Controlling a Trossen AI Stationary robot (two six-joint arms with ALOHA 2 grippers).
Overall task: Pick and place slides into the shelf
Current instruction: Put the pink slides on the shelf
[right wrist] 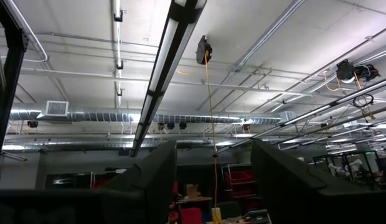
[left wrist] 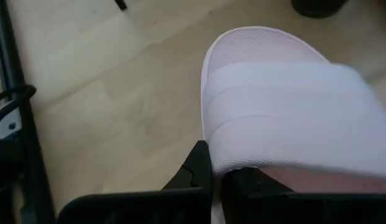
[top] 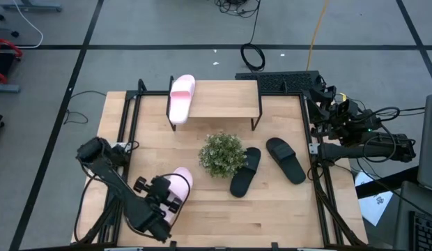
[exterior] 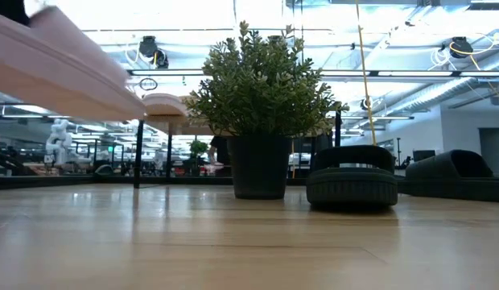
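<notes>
One pale pink slide (top: pixel 180 187) is at the table's near left, in my left gripper (top: pixel 164 198), which is shut on it. In the low view its sole (exterior: pixel 56 68) hangs above the tabletop. The second pink slide (top: pixel 181 97) lies on the left end of the shelf (top: pixel 226 97), its heel overhanging the plank's front edge. Two black slides (top: pixel 245 171) (top: pixel 286 160) lie flat on the table, right of the plant. My right gripper (right wrist: pixel 215 180) is open and parked at the table's right edge, pointing up at the ceiling. My left gripper holds the pink slide by its side edge (left wrist: pixel 208 163), where the strap (left wrist: pixel 292 118) joins the sole. One finger (left wrist: pixel 192 171) is outside the edge and the other (left wrist: pixel 261 186) is inside, under the strap. The slide is lifted clear of the table.
A small green potted plant (top: pixel 221 153) stands mid-table between the held slide and the black slides, in front of the shelf. The plank right of the pink slide is bare. Black frame rails (top: pixel 127 118) run along the table's left and right sides.
</notes>
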